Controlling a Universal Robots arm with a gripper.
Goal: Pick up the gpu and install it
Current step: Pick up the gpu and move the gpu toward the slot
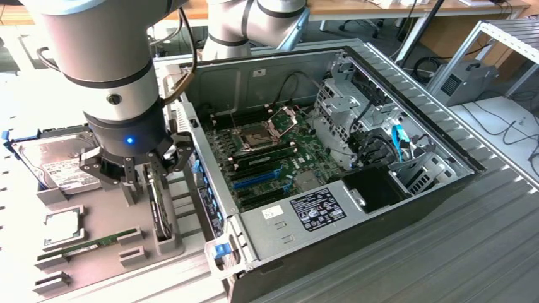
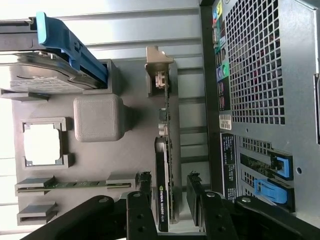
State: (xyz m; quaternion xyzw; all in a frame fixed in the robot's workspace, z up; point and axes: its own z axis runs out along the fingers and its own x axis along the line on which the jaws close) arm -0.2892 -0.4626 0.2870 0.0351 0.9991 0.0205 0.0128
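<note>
Lab bench with a ribbed metal bench top [image 1: 396,265], desks and cables behind. The gpu [image 2: 166,150], a flat black card with a green board edge and a silver end bracket, stands on its long edge in a holder of the grey moulded fixture tray [image 2: 135,100], directly between the fingers [image 2: 143,200]. Parked on edge like that, both broad faces are exposed for a side pinch. The black two-finger gripper [image 2: 168,177] is partly open, with one finger off each face and what looks like a sliver of gap on both sides. Nothing is clamped, so the card's weight is on the holder. From the exterior view the grey Universal Robots arm [image 1: 110,69] drops straight down, with the gripper [image 1: 145,192] low around the gpu [image 1: 160,218]; vertical approach fits the upright card. Outboard of one finger are a thin green RAM stick [image 2: 75,184], a square silver CPU [image 2: 42,144] and a silver hard drive [image 2: 45,80] with a white label. Each sits in its own pocket, so parts stay located. Outboard of the other finger, just beside the tray, is a black tower PC case [image 1: 421,107] lying side-open. Its green motherboard [image 1: 278,151] and blue slot [image 1: 257,180] face up, probably so they can be reached from above.
</note>
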